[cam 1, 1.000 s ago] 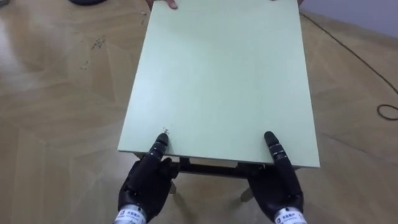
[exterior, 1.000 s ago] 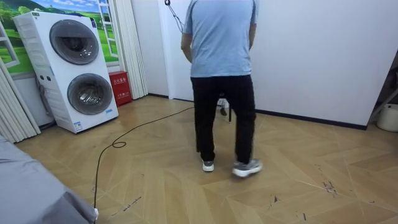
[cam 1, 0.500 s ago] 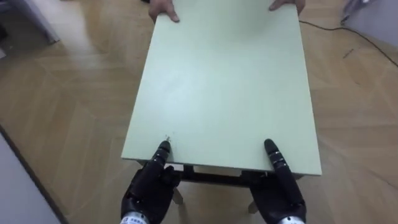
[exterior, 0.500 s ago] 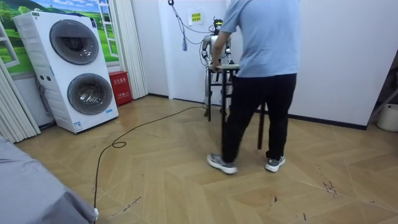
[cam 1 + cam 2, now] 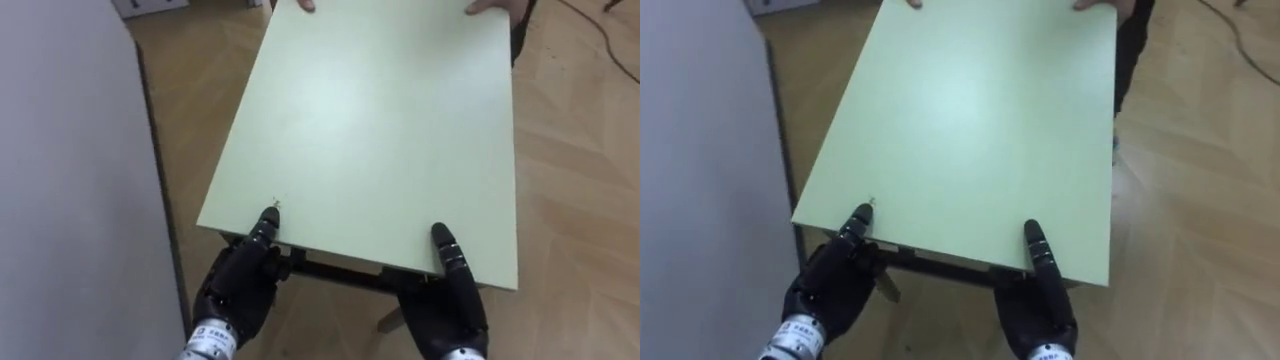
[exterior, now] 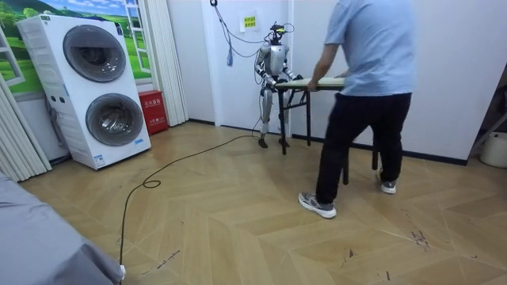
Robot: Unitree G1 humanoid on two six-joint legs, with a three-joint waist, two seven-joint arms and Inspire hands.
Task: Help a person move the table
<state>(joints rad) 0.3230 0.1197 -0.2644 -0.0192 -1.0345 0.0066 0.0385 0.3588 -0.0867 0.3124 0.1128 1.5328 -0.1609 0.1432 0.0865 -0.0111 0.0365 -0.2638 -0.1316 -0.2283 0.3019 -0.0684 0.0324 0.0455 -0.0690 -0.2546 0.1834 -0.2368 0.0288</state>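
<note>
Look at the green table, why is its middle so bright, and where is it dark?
Left eye view: light gives the table top a pale sheen toward its middle; deep shadow lies under its near edge, around the left hand and right hand. Room view: the wooden floor shows a soft sheen, no hard glare.

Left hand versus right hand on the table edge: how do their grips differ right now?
The left hand slants its thumb inward over the table edge; the right hand lays its thumb nearly straight. The left hand sits beside a grey surface; the right hand is above wood floor. Both clamp the edge, thumb on top, palm below.
</note>
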